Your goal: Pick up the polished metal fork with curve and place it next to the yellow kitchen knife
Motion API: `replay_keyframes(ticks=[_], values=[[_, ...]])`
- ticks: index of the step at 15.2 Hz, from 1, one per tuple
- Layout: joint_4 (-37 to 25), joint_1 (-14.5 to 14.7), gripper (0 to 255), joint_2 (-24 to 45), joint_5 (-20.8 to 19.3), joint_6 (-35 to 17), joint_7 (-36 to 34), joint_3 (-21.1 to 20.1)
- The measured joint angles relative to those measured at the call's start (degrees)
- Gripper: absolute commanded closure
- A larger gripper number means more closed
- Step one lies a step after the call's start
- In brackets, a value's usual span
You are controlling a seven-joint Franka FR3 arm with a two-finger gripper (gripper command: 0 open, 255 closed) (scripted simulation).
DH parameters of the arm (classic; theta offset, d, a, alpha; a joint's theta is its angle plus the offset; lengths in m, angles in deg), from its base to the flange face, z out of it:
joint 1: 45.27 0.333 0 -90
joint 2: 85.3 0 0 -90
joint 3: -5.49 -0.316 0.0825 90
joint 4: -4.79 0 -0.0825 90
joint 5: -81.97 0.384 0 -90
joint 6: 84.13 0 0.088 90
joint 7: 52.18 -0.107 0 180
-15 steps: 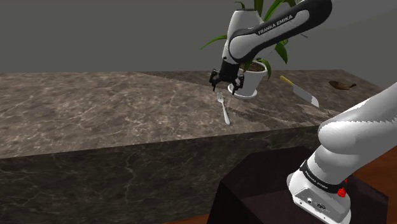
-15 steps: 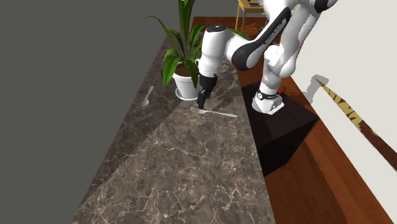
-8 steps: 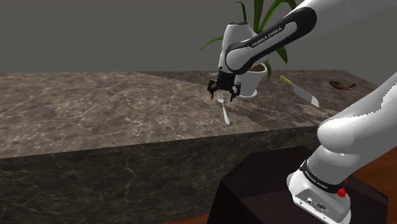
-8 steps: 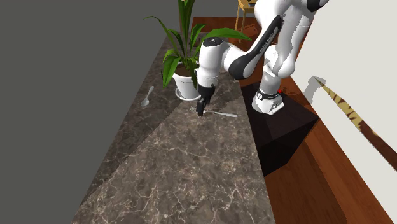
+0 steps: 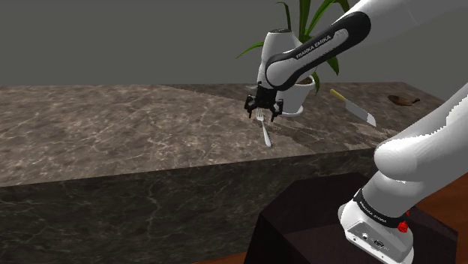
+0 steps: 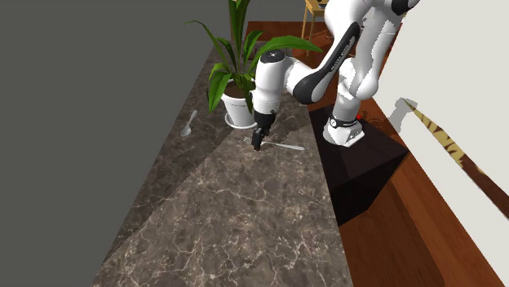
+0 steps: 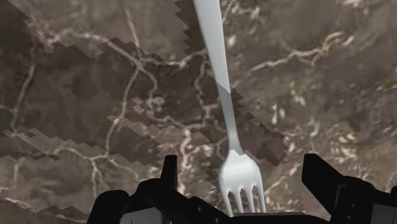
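Note:
The shiny metal fork [image 5: 265, 133] lies flat on the dark marbled counter [image 5: 135, 127], its tines pointing away from the front edge. My black gripper [image 5: 262, 113] is low over the tine end. In the wrist view the fork [image 7: 222, 89] runs away from the hand, and its tines sit between the fingers of the open gripper [image 7: 243, 173], about midway; neither touches it. In the second exterior view the gripper [image 6: 258, 143] stands at the fork's [image 6: 285, 146] head. The knife [image 5: 355, 107], yellow handle and grey blade, lies further toward the shoulder view's right.
A white pot [image 5: 301, 93] with a green plant stands just behind the gripper, between fork and knife. A small brown object [image 5: 403, 99] lies at the counter's far right. A spoon [image 6: 188, 125] rests near the wall. The dark stand [image 6: 367, 159] is beside the counter.
The gripper has come down from beside the pot onto the fork's tine end, and has barely moved in the last half second. The fork has not moved.

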Motion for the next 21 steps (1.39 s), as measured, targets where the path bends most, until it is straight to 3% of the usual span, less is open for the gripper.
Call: replay_keyframes(ticks=[10,21], values=[[-0.12,-0.09,255,-0.24,-0.17,0.16,-0.05,0.1],[-3.38,0.81,255,-5.48,3.48,8.13,3.0,1.45]])
